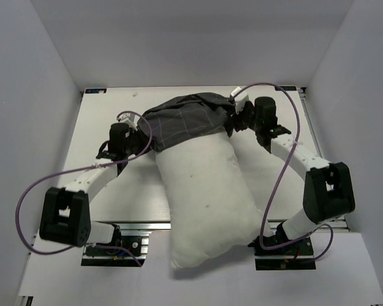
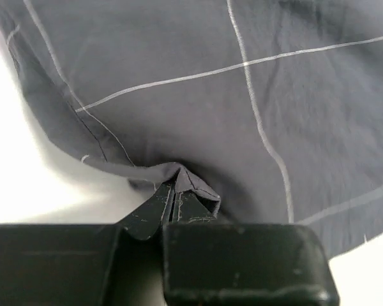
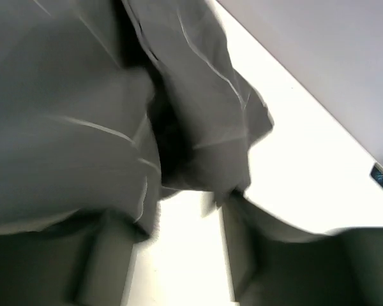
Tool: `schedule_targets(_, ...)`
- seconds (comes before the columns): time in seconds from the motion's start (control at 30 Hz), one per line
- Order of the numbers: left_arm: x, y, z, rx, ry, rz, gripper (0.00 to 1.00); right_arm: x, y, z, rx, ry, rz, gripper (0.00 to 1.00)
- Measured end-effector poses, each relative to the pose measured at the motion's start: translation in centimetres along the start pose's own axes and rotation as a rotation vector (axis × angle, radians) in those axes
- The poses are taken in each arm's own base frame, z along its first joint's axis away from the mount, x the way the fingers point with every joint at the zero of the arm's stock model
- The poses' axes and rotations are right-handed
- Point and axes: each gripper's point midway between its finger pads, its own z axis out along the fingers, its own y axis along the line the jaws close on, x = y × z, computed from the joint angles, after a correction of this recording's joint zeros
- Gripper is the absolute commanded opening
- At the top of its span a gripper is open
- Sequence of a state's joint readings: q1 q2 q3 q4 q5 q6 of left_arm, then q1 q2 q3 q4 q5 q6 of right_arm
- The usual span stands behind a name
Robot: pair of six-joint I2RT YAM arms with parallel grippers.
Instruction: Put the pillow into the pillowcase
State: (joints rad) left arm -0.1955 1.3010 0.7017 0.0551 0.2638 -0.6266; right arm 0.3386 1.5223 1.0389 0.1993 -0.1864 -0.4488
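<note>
Judging from the overhead view, the job is well short of half done. The pillowcase caps only the far end of the pillow, and most of the off-white cushion lies bare. The pillow runs lengthwise down the middle of the tabletop, with its covered end toward the far edge and its near end hanging over the near edge between the two arm bases. The charcoal case sits bunched and wrinkled on that far end, its open hem crossing the pillow well before the midpoint.

The left fingers are clamped together on a small fold of the case's hem at the pillow's left side; the left wrist view shows the stitched edge pinched between them. The right fingers stand apart at the case's right side, with bright tabletop showing in the gap between them. That view is blurred, and loose fabric hangs close above one finger — whether it touches cannot be told.

What is left looks like the bulk of the work: the hem has to be drawn toward the near edge along both sides until the whole pillow is inside, and then the case smoothed. With only the left side gripped, the right side probably needs a fresh hold first — otherwise the case is likely to skew.
</note>
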Motion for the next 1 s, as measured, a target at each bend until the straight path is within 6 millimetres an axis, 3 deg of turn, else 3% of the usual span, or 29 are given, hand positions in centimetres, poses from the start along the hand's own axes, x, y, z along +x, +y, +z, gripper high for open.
schedule_targets(0.1, -1.0, -0.1, 1.9, -0.019, 0.031, -0.012, 0.00, -0.3, -2.3, 0.4, 0.014, 0.040, 0.018, 0.70)
schedule_targets(0.27, -3.0, -1.6, 2.8, 0.009, 0.017, -0.019, 0.00, -4.3, -7.4, -2.6, 0.004, 0.031, 0.048, 0.86)
schedule_targets(0.33, -3.4, -2.1, 2.8, 0.025, 0.013, -0.023, 0.00, -6.1, -7.8, -4.3, -0.064, 0.000, 0.004, 0.89)
schedule_targets(0.4, -3.8, -2.6, 2.8, 0.038, 0.007, -0.029, 0.00, -7.2, -7.1, -6.6, -0.153, -0.030, -0.075, 0.89)
schedule_targets(0.5, -4.4, -3.2, 3.2, 0.061, 0.002, -0.038, 0.00, -8.8, -2.6, -10.4, -0.345, -0.097, -0.199, 0.89)
schedule_targets(0.6, -4.9, -3.9, 3.5, 0.084, 0.003, -0.044, 0.00, -10.8, 2.7, -12.4, -0.512, -0.179, -0.295, 0.89)
schedule_targets(0.67, -5.0, -4.3, 3.6, 0.097, 0.008, -0.048, 0.00, -11.6, 6.1, -12.8, -0.628, -0.221, -0.319, 0.89)
schedule_targets(0.87, -4.9, -4.9, 3.7, 0.128, 0.026, -0.064, 0.00, -11.1, 15.0, -12.1, -0.884, -0.206, -0.360, 0.89)
schedule_targets(1.0, -4.9, -5.4, 3.6, 0.151, 0.031, -0.072, 0.00, -8.5, 21.0, -11.3, -0.932, -0.131, -0.405, 0.89)
